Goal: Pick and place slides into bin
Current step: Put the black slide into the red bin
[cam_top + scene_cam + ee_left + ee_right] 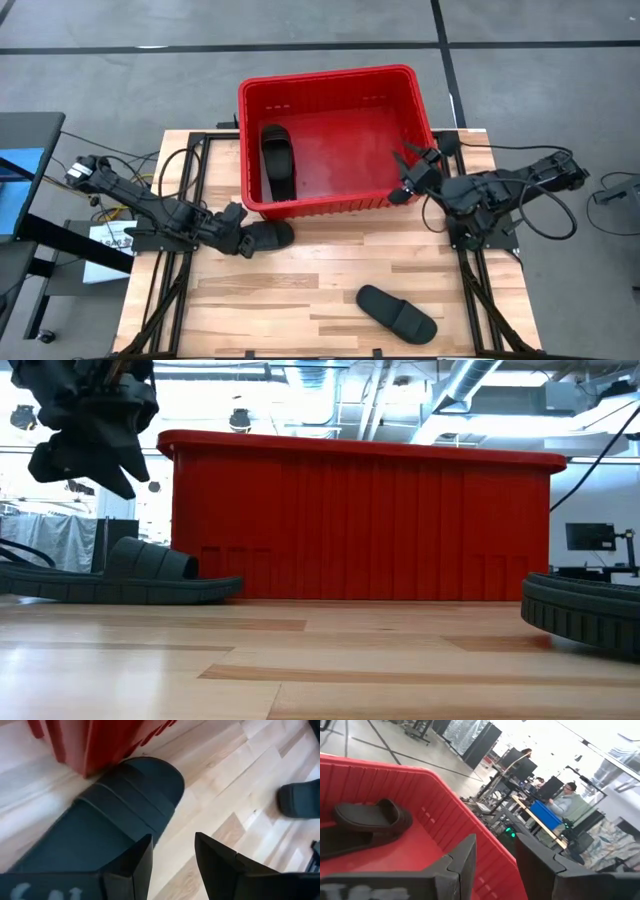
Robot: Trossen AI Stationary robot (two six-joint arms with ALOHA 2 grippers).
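Observation:
The red bin (330,205) stands at the table's far middle, and it also shows in the low view (360,520). One black slide (277,160) (372,820) lies inside it at its left end, seen past my right fingers. A second slide (268,236) lies flat on its sole on the table by the bin's near left corner. My left gripper (240,240) is open and hovers just above it (85,470), one finger over the slide's edge (115,815). A third slide (397,312) lies at the near right. My right gripper (402,175) is open and empty above the bin's right end (492,865).
Black frame rails (190,190) run along both table sides under the arms. Bare wood (330,260) lies between the bin's near wall and the near-right slide. Beyond the table, people sit at desks (565,795).

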